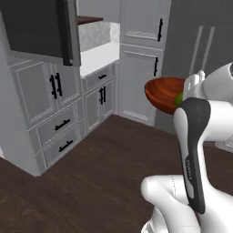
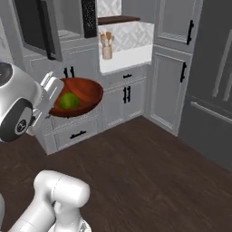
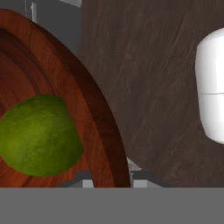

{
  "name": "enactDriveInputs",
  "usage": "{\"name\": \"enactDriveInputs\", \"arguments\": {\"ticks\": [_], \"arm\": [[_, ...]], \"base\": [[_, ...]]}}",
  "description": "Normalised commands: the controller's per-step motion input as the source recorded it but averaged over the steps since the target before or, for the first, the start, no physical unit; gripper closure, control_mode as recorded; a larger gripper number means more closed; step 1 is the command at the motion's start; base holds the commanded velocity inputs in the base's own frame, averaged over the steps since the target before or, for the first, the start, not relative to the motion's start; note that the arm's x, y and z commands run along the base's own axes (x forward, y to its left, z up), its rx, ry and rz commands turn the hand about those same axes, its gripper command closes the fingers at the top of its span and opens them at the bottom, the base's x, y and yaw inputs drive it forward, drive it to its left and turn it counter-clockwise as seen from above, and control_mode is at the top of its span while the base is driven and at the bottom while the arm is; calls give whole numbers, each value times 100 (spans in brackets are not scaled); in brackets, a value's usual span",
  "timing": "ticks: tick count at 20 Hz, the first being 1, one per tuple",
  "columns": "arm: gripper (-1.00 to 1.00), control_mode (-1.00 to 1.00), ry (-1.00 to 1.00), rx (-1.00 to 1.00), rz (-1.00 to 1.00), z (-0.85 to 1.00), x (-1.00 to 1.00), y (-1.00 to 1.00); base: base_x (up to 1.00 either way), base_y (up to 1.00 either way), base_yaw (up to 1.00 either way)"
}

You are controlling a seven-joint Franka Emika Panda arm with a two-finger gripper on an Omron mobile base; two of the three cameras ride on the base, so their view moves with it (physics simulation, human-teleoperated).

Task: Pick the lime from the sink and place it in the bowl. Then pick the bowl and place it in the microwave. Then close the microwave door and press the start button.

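The gripper (image 3: 111, 181) is clamped on the rim of the bowl (image 2: 84, 93), a wide, shallow, glossy reddish-brown wooden dish held aloft over the dark floor (image 2: 149, 167) and tilted, extending out from the fingers, with the small round green lime (image 2: 69, 100) resting inside it.

Base views flank arm; share bowl (image 1: 161, 93).

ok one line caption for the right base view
Claw carries the tilted bowl with the lime inside above the floor.
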Motion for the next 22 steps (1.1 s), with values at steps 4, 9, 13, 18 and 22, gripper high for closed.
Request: {"name": "enactDriveInputs", "arguments": {"ticks": [4, 9, 13, 18, 22], "arm": [[100, 100, 0, 0, 0, 0, 0, 0], [100, 100, 0, 0, 0, 0, 0, 0], [100, 100, 0, 0, 0, 0, 0, 0], [100, 100, 0, 0, 0, 0, 0, 0], [100, 100, 0, 0, 0, 0, 0, 0]], "base": [[89, -66, 67], [72, -77, 65], [42, -91, 58], [22, -100, 51], [15, -100, 48]]}}
